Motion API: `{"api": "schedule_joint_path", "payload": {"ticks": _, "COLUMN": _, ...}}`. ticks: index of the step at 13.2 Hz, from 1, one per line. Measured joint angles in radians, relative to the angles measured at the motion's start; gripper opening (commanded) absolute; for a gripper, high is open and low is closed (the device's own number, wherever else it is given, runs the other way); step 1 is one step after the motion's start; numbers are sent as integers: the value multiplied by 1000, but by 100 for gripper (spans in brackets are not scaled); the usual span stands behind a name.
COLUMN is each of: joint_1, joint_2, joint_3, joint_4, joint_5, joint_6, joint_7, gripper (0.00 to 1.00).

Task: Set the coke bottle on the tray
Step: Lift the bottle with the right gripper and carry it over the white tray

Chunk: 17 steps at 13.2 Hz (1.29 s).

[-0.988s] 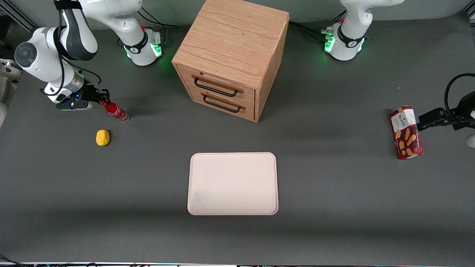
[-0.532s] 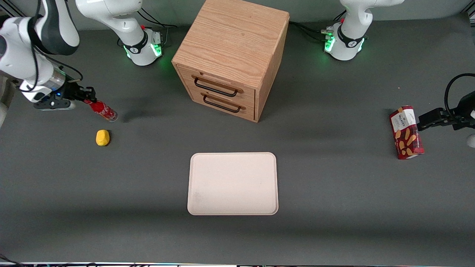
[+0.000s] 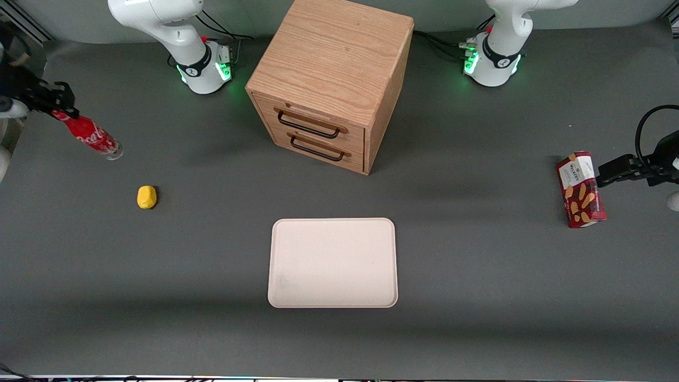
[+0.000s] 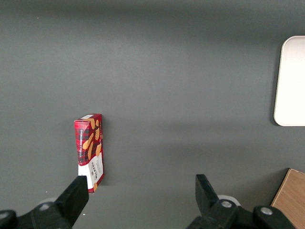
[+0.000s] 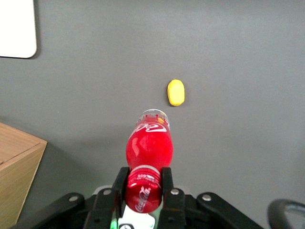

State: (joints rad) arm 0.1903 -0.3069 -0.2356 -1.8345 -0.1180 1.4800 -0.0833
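Note:
The coke bottle, red with white script and a clear base, hangs tilted in the air at the working arm's end of the table. My gripper is shut on its red cap, one black finger on each side. The cream-pink tray lies flat near the table's middle, nearer the front camera than the wooden cabinet, well away from the bottle. One corner of the tray shows in the right wrist view.
A yellow lemon-like object lies on the table below the bottle. A wooden two-drawer cabinet stands farther from the camera than the tray. A red snack box lies toward the parked arm's end.
My gripper has lifted the bottle off the table and carried it outward, away from the cabinet, toward the working arm's end.

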Motion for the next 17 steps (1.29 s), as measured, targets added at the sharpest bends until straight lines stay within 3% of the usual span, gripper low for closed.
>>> {"api": "schedule_joint_path", "payload": {"ticks": 5, "joint_1": 5, "joint_2": 135, "joint_3": 3, "joint_4": 216, "joint_5": 59, "joint_6": -87, "joint_7": 0, "gripper": 1}}
{"api": "schedule_joint_path", "payload": {"ticks": 9, "joint_1": 34, "joint_2": 369, "joint_3": 73, "joint_4": 493, "joint_5": 120, "joint_6": -127, "joint_7": 20, "gripper": 1}}
{"api": "schedule_joint_path", "payload": {"ticks": 17, "joint_1": 156, "joint_2": 837, "joint_3": 272, "joint_4": 930, "joint_5": 149, "joint_6": -91, "joint_7": 492, "gripper": 0}}
